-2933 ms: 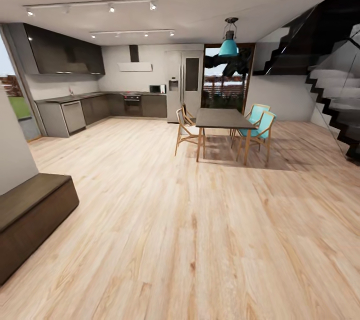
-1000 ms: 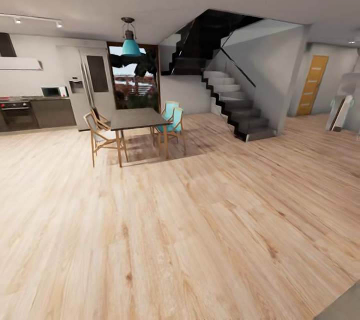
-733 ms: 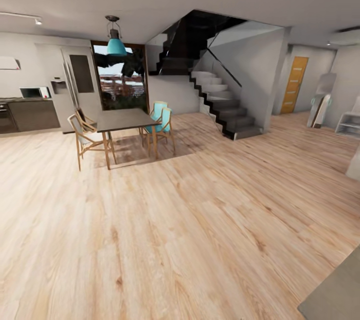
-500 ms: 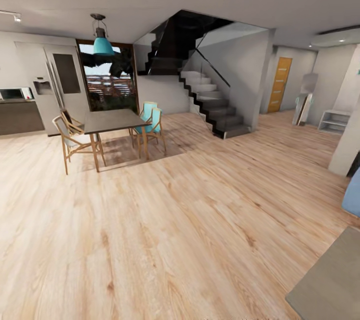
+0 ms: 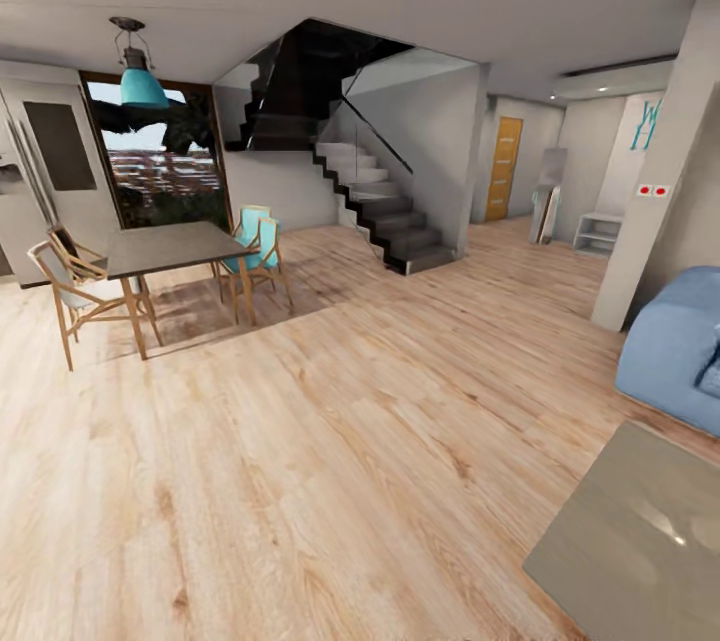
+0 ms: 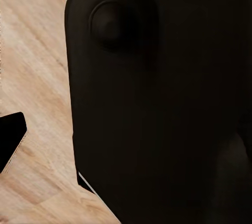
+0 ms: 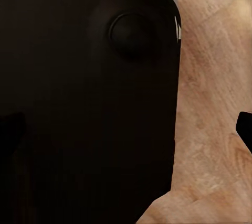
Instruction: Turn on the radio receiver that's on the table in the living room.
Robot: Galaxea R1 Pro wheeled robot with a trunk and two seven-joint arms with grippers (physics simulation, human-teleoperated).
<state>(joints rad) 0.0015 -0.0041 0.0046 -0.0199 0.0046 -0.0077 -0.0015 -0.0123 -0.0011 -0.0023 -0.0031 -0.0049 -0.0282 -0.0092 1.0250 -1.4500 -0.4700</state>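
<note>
I cannot tell whether either hand is apart or together: both wrist cameras look onto a dark rounded panel of the robot's own body, with strips of wood floor beside it, and no fingers are clear enough to read. From the head camera I look across an open room. A corner of the low grey counter, glossy and reflective, sits at the lower right, and the blue sofa is just beyond it by a pale pillar. The radio is not on the part of the counter I can see. Well apart, at far left, stands the dark dining table with its wooden chairs under a teal lamp; the staircase rises behind. I judge this to be the approach step: finding the living room. Next I need to swing further right and roll closer until the whole counter and the radio are in sight.
</note>
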